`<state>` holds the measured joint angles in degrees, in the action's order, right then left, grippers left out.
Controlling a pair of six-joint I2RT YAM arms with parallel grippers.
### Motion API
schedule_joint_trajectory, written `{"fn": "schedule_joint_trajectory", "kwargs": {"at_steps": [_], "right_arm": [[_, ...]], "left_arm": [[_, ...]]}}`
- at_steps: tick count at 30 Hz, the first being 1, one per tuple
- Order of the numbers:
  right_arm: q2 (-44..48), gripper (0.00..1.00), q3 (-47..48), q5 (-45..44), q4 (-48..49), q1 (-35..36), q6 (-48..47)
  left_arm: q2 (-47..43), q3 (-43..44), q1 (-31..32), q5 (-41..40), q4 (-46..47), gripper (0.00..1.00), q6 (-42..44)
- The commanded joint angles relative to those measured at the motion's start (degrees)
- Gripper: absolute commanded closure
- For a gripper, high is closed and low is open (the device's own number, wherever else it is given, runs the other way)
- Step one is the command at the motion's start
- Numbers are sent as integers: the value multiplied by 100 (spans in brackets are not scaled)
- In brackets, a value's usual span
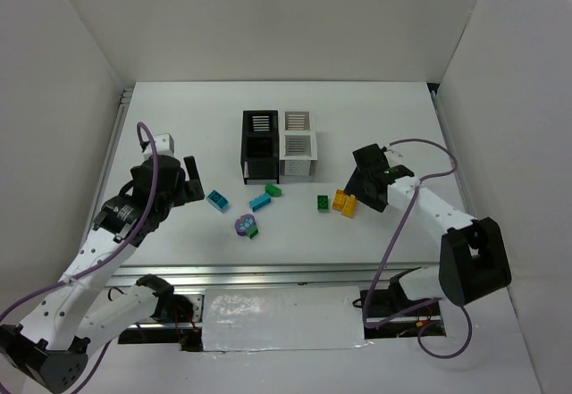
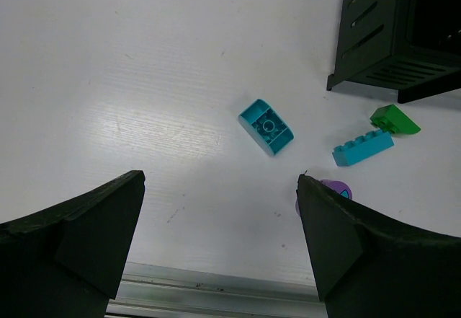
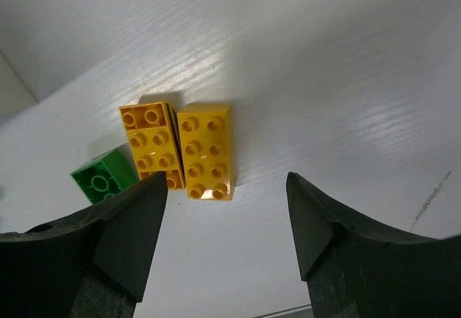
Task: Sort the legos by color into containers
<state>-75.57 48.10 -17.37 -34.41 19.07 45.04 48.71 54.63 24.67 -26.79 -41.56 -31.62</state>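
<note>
Two shiny yellow bricks (image 3: pixel 205 152) with round studs lie touching on the smooth white worktop (image 3: pixel 346 58), below the right fingers (image 3: pixel 122 231), which stand apart and hold nothing; one finger hides part of a green brick (image 3: pixel 101 177). The left fingers (image 2: pixel 79 239) are wide apart too, over a teal brick (image 2: pixel 266 125), and hide part of a purple piece (image 2: pixel 335 187). The slatted black and white boxes (image 1: pixel 277 144) stand just behind the bricks.

White arms (image 1: pixel 85 260), blk grippers (image 1: pixel 198 186) (image 1: pixel 350 184), purple cables (image 1: pixel 396 230)
</note>
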Motion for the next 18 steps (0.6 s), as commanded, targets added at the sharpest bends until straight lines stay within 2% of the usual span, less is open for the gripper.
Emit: {"fn": "schedule_joint_trajectory", "kwargs": {"at_steps": [1,12,16,18], "right_arm": [[-439,26,173,260,216,0,-179],[-1249,31,323,471,488,-8,-285],[-1522,41,428,541,453,0,-311],[-1496,42,394,524,409,0,-294]], "left_arm": [[68,144,-32,51,148,0,103],[60,144,-23,33,139,0,121],[86,136,-23,51,157,0,147],[95,144,-23,51,148,0,156]]}}
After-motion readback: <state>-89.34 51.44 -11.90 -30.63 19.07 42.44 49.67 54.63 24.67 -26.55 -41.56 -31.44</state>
